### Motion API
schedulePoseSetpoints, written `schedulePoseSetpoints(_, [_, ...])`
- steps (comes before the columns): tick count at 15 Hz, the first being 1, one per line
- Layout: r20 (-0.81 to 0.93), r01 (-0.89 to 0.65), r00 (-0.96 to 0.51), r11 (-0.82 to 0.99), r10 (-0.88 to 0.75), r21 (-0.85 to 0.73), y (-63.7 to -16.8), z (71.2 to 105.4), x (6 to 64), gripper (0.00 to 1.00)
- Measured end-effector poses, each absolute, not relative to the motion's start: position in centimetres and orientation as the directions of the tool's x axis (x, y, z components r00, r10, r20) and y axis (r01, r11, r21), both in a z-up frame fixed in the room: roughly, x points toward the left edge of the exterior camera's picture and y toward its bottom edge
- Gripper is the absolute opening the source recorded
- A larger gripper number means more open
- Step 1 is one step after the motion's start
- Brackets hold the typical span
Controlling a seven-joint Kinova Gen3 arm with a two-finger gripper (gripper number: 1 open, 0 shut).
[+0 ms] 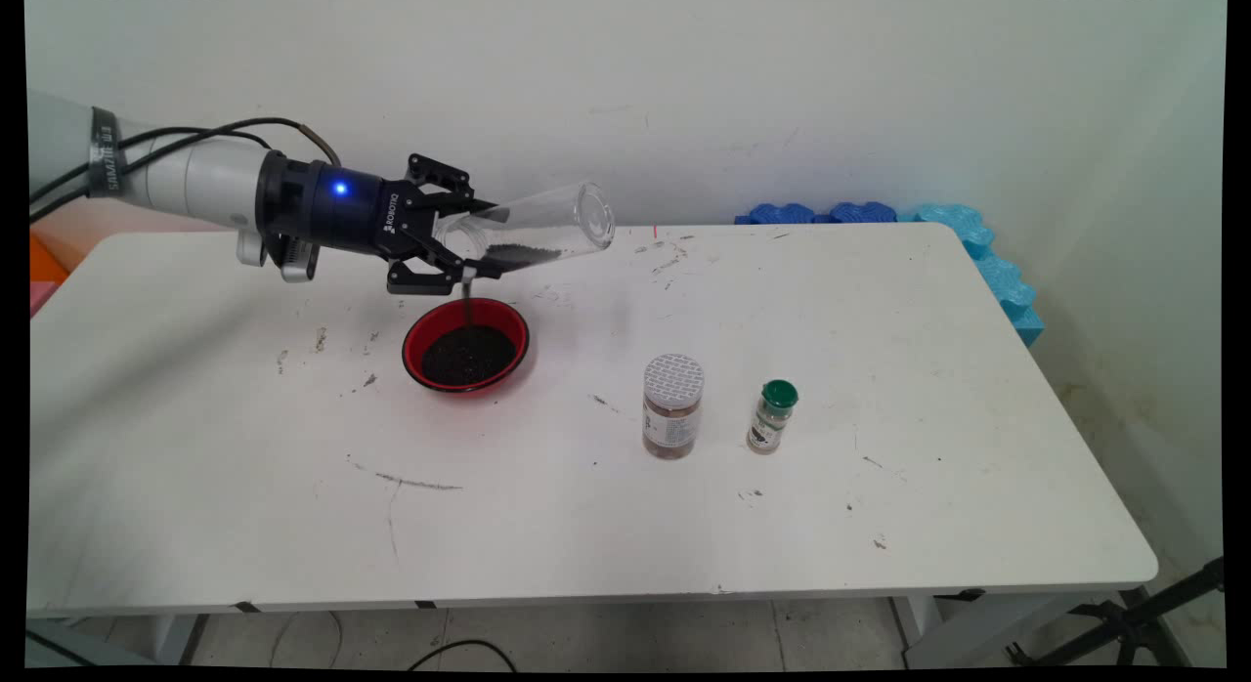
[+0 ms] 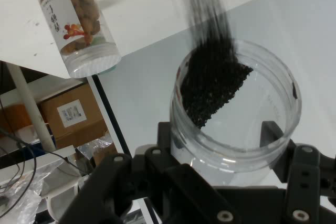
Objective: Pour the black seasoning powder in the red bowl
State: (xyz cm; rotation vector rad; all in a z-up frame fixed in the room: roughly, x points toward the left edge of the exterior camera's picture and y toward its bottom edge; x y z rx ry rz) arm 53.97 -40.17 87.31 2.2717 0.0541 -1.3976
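Fingers: both black fingers (image 2: 270, 132) are clamped on the clear jar (image 1: 528, 234) near its open mouth; gripper (image 1: 452, 234) hangs above the bench's (image 1: 880, 526) far left part.
Clear jar: tipped almost on its side, dark granules (image 2: 212, 85) inside, a thin dark stream falling from it.
Red bowl (image 1: 466, 345): directly below, holding a heap of dark granules.
Bench middle: grey-lidded jar (image 1: 672, 405) with brown contents, green-capped spice bottle (image 1: 772, 416) just beside it towards the right edge.
Far right corner: blue foam pieces (image 1: 938, 228).
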Motion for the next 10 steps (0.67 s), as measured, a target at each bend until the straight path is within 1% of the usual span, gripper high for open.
schedulePoseSetpoints(10, [-0.874,0.316,0.450,-0.883,-0.183,0.347,-40.35,87.43,53.91,0.00])
